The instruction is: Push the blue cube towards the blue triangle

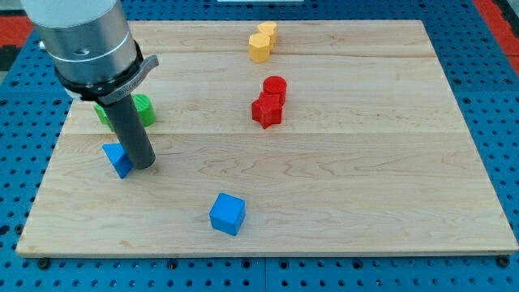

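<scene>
A single camera is looking down at a slant on a wooden board [324, 203] from its near long edge.

It is sitting close enough that the board is filling almost the whole frame, with blue pegboard [486, 49] showing round the edges, while the arm's grey housing [81, 40] is running off the view's top left.

Two blue blocks [227, 214], two red [267, 110], two yellow [259, 47], two green [144, 109].
</scene>
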You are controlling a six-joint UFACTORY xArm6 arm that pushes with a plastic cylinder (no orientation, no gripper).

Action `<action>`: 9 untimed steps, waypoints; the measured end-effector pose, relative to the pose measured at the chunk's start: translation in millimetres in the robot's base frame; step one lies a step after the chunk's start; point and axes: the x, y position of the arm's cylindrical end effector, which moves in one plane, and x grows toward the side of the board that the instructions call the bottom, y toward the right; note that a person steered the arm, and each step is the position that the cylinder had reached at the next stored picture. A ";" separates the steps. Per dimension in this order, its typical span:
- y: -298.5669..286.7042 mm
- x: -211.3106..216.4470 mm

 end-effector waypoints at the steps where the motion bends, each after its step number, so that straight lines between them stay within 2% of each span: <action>1: -19.3 -3.3; 2: -46.0 -7.6; 3: -44.4 -44.8; 4: -68.8 -26.6; 5: -50.5 12.5; 6: -3.3 11.9; 7: 117.5 -8.1; 8: 169.8 42.8; 9: 160.6 99.8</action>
